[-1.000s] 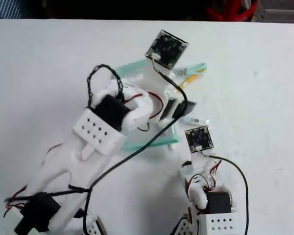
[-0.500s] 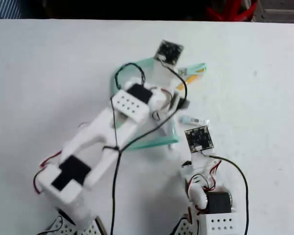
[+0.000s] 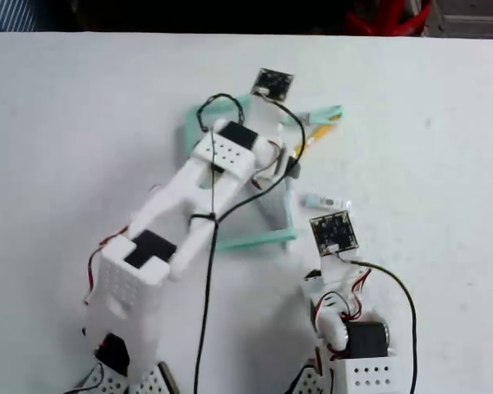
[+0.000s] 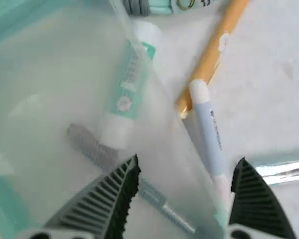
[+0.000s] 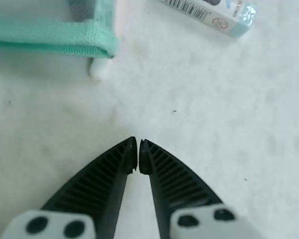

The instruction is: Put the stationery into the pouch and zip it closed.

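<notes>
Left gripper: here it is (image 4: pixel 187 160), black ridged fingers spread wide apart and holding nothing, poised right over the pouch's edge.
Pouch: frosted, see-through plastic film (image 4: pixel 50 84) bound in teal woven tape, lying flat mid-table under the left arm.
Teal strap: a separate piece with a grey ribbed end, on the table beyond the pouch.
Under the pouch: a teal-and-white tube (image 4: pixel 127 87) with a rounded white cap, seen through the film. Beside it lies a grey ribbed barrel (image 4: pixel 92 145) whose metallic end runs between the fingers.
Pencil: smooth orange-yellow stick (image 4: pixel 214 50) on the bare table, just beside the pouch's edge.
Pale blue pen: slim, white-capped (image 4: pixel 209 129), lying along that same edge with its cap touching the pencil.
Right gripper: fingers pressed together (image 5: pixel 139 145), empty, tips just above the table and near the pouch's teal corner.
Wrapped block: small oblong with a pale blue end (image 5: pixel 209 11), out on the table apart from the pouch.
Table: matt white surface (image 3: pixel 427 123).
</notes>
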Robot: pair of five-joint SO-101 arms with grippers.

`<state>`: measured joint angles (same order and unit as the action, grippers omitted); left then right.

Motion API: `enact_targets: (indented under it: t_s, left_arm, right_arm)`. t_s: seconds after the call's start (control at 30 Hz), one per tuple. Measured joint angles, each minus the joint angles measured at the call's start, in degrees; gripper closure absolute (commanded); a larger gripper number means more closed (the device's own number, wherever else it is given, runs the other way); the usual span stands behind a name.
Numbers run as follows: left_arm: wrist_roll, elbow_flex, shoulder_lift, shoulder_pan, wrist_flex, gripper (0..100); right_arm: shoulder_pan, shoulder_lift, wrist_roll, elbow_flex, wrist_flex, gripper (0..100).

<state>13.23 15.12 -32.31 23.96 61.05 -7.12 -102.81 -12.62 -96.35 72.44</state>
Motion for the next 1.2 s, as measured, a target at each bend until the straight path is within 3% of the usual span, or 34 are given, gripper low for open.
enact_targets:
  t_s: [0.23, 0.83, 1.2]
  left_arm:
    - [-0.5, 0.4, 0.0, -5.2, 9.4, 70]
    - [-32.0, 0.6, -0.2, -18.3, 32.4, 80]
    - [-50.2, 0.4, 11.1, -36.9, 40.3, 81]
  right_arm:
    - [0.0, 0.0, 0.0, 0.0, 0.0, 97.8]
    - [0.0, 0.0, 0.0, 0.0, 0.0, 97.8]
    - [0.0, 0.0, 0.0, 0.0, 0.0, 97.8]
